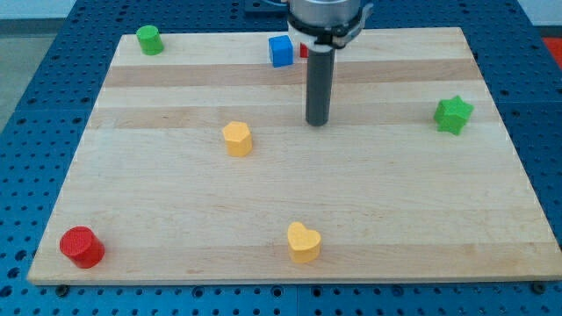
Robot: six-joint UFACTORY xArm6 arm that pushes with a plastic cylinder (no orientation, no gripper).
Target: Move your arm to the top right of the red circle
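Observation:
The red circle (82,247) is a short red cylinder near the bottom left corner of the wooden board (395,202). My tip (317,122) rests on the board in the upper middle, far up and to the right of the red circle. A yellow hexagon-like block (237,139) lies to the tip's left. A yellow heart (304,242) lies below the tip near the bottom edge.
A blue cube (280,51) sits at the top edge just left of the rod, with a small red block (303,51) partly hidden behind the rod. A green cylinder (150,39) is at the top left. A green star (453,115) is at the right.

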